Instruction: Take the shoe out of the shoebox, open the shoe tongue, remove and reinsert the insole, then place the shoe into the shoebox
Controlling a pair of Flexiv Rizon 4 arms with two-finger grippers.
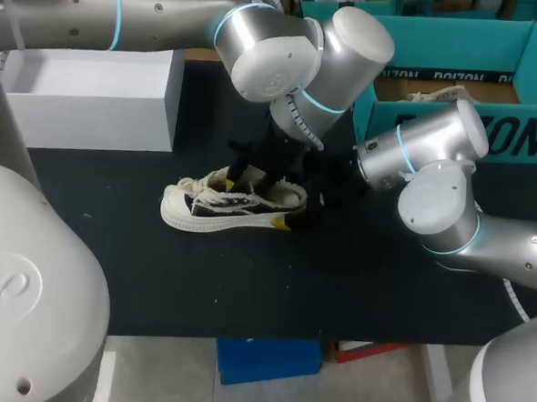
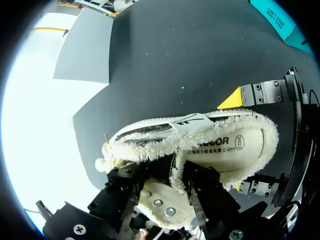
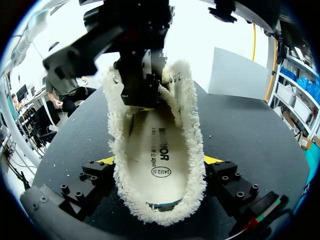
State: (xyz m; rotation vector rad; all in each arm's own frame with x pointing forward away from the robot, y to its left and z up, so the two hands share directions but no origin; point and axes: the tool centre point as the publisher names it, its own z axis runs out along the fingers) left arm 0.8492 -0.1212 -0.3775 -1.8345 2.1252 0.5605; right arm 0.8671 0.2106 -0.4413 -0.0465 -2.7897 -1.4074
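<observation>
Left end effector (image 2: 167, 175), clamped on shoe (image 2: 150, 131)

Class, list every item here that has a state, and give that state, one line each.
shoe: upright on its sole on the table, mouth spread wide.
insole: seated inside the shoe.
shoebox: open, shoe not inside.
left gripper: fingers closed on the front of the shoe's upper.
right gripper: fingers closed on the shoe's heel from both sides.
</observation>
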